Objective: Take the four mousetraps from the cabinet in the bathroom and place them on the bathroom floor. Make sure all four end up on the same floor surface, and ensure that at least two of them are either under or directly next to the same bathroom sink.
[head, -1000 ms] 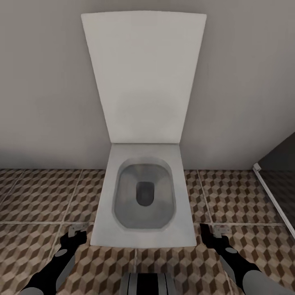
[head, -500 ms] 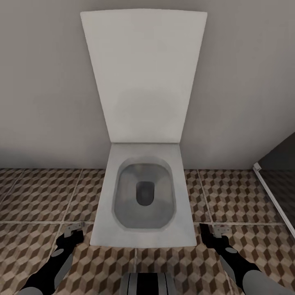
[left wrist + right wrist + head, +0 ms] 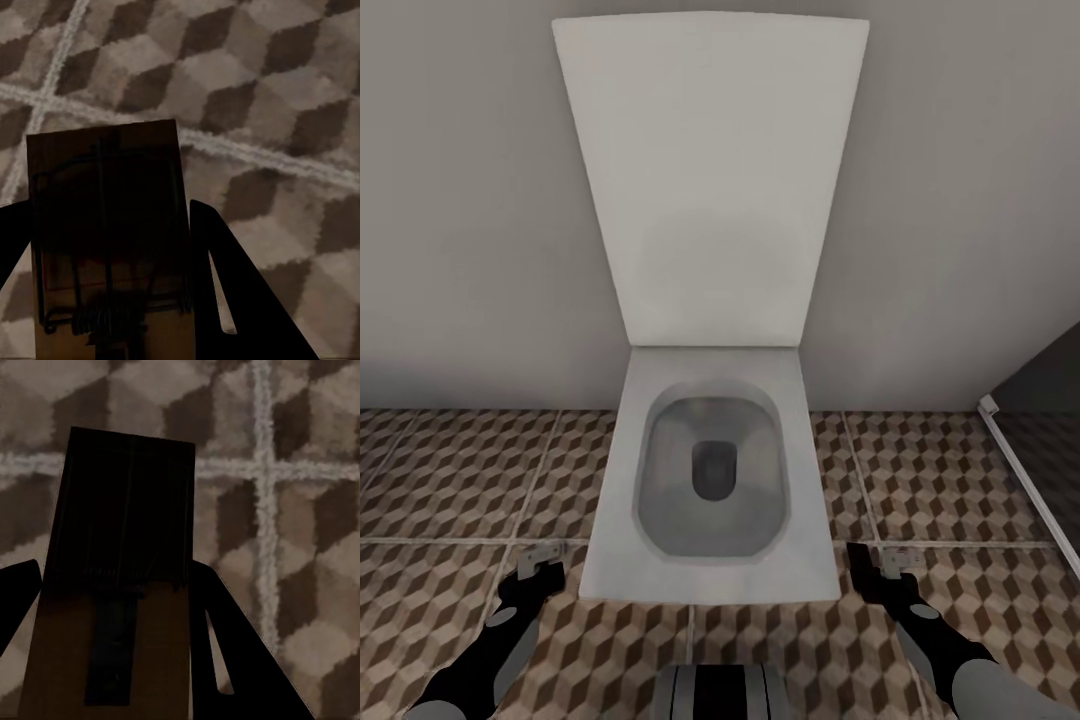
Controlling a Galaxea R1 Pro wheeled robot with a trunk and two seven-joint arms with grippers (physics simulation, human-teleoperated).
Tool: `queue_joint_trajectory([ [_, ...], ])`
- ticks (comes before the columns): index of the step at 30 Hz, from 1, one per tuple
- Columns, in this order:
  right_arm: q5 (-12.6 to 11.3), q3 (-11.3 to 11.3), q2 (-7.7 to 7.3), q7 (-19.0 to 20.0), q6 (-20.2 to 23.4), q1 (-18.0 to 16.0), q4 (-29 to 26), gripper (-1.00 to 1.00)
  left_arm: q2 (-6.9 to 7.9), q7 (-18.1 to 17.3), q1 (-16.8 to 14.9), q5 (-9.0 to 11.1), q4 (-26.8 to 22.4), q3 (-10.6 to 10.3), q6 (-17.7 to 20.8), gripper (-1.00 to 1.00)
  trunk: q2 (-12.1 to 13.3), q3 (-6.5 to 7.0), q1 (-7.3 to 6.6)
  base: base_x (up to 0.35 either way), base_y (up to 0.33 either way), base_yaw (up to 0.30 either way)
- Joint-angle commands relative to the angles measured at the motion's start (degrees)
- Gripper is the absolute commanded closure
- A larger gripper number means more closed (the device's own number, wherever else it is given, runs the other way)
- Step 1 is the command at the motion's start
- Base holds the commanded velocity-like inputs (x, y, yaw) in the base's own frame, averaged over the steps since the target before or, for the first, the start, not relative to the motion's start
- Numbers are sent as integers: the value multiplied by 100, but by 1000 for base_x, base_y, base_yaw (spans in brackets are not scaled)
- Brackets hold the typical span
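Both arms low at the near edge of view, each carrying a trap. Left gripper [image 3: 540,570] clenched on a mousetrap [image 3: 109,240]: board sits between the dark fingers [image 3: 240,300], wire mechanism facing the camera, floor [image 3: 262,90] below it and apart. Right gripper [image 3: 885,565] likewise clamped on its trap [image 3: 120,585], held off the tiles, a grout cross beyond it. In the head view the trap ends poke out pale at the fingertips, either side of the toilet [image 3: 710,560] front rim. Further on: open bowl, lid up against the grey wall [image 3: 460,200]; dark glass panel with a white frame [image 3: 1020,470] at far right. The other two traps, the cabinet and a sink aren't in these frames. Risks, my read: dropping the traps here puts them next to a toilet, not a sink, so the sink condition fails unless the other two cover it. Releasing from height could flip or bounce a flat board. Turning the base this close, an arm could clip the rim and knock a trap loose.
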Motion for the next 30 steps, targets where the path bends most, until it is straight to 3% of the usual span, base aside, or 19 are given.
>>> queue_joint_trajectory([
  [1,-13,10,-1,1,-19,-3,6,100,3,27,0,25,1,-13,-19,100,-3,-26,1,0,0,0],
  [12,-10,18,-1,1,-18,-3,4,100,-13,28,-2,25,1,-13,-23,100,-17,-270,30,0,0,0],
  [30,-26,-18,-123,1,-27,-3,-189,100,0,-78,-17,34,-54,-20,-6,100,-17,-270,30,0,0,0],
])
